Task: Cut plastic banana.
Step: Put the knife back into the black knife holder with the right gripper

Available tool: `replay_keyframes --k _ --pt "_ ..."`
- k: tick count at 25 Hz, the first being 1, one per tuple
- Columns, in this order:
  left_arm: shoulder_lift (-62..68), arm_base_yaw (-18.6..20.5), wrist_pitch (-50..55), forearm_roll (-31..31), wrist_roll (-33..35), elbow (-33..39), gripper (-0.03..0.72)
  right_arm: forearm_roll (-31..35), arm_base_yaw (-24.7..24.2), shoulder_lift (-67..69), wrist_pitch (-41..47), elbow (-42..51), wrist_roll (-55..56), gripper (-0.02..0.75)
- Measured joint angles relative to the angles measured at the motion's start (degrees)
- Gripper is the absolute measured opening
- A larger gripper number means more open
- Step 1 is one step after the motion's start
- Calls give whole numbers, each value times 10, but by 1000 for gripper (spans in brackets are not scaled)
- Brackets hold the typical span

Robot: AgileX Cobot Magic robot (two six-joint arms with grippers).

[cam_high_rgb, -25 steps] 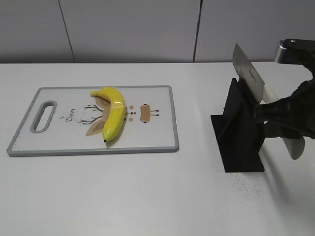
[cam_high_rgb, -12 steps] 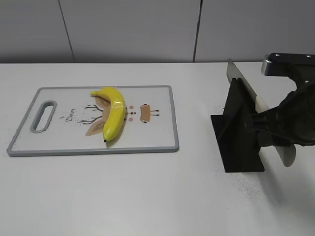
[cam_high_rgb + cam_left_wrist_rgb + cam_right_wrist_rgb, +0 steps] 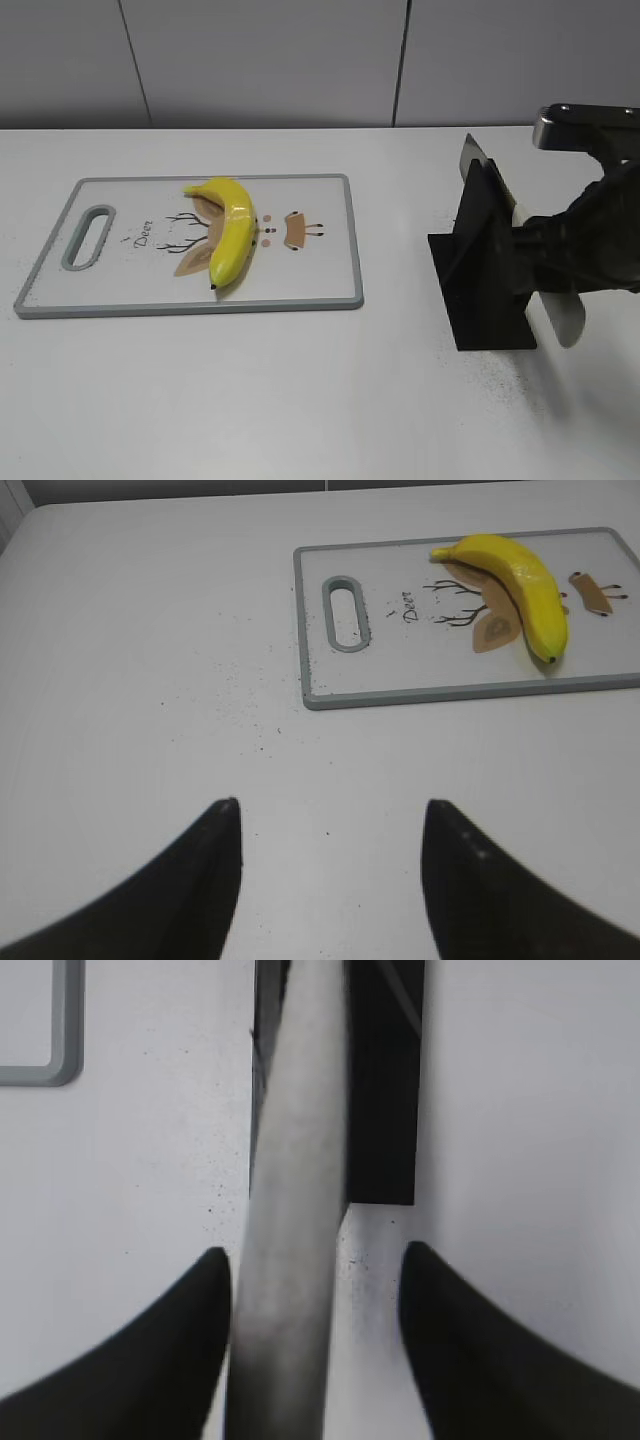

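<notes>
White table all round: banana (image 3: 231,231) lies on the board (image 3: 310,270), light, slick plastic. Right gripper (image 3: 315,1290) straddles the knife (image 3: 290,1260) handle, whether clamped is unclear; left gripper (image 3: 330,820) gapes empty.

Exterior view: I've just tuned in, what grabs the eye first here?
The yellow banana stands out, lying uncut on the deer-print cutting board at the left of the table. On the right, the right gripper is at the black knife stand, with the knife's pale handle sticking out toward the camera and its blade tip showing above the stand. The left gripper hangs open over bare table, away from the board.
</notes>
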Motion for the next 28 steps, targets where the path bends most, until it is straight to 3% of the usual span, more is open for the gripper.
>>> replay_keyframes --k 3,5,14,19,23,28 --pt "0 0 0 0 0 0 558 0 0 -3 0 -13 0 603" --pt "0 0 0 0 0 0 558 -1 0 -11 1 -34 -6 647" --pt "0 0 0 0 0 0 558 -2 0 -108 9 -129 -109 640" --pt "0 0 0 0 0 0 558 -3 0 -178 100 -130 -210 601" --pt "0 0 0 0 0 0 558 -4 0 -241 163 -102 -255 590" --pt "0 0 0 0 0 0 558 -4 0 -348 170 -11 -270 589"
